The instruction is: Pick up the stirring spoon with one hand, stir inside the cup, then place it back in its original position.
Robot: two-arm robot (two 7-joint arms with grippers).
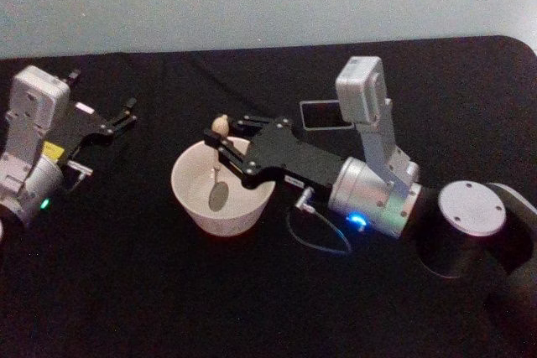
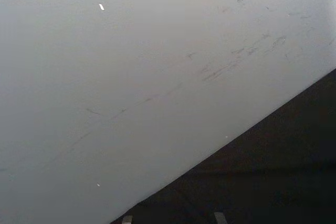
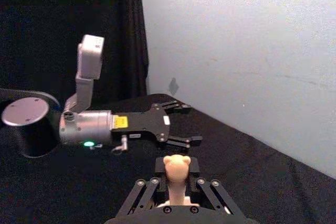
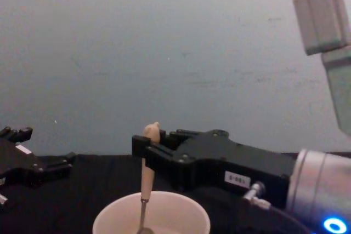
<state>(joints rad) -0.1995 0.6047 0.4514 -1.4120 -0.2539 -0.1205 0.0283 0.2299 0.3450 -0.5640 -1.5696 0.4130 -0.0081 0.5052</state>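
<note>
The cream-white cup [image 1: 228, 219] stands on the black table, left of centre. The stirring spoon [image 1: 218, 197] stands nearly upright in it, with its shiny bowl down inside and its bear-head knob on top. My right gripper [image 1: 216, 142] reaches in from the right above the rim and is shut on the cream handle just below the knob. From the chest, the spoon [image 4: 146, 175] rises out of the cup [image 4: 181, 204], held by the right gripper [image 4: 143, 150]. The right wrist view shows the spoon's knob [image 3: 177, 167] between the fingers. My left gripper [image 1: 126, 116] rests open at the far left, apart from the cup.
A dark square-mouthed holder box [image 1: 327, 113] stands behind the right arm. A thin cable [image 1: 319, 236] hangs in a loop from the right wrist. A pale wall [image 4: 175, 53] closes the far side of the table. The left gripper [image 3: 181, 124] lies open beyond the spoon.
</note>
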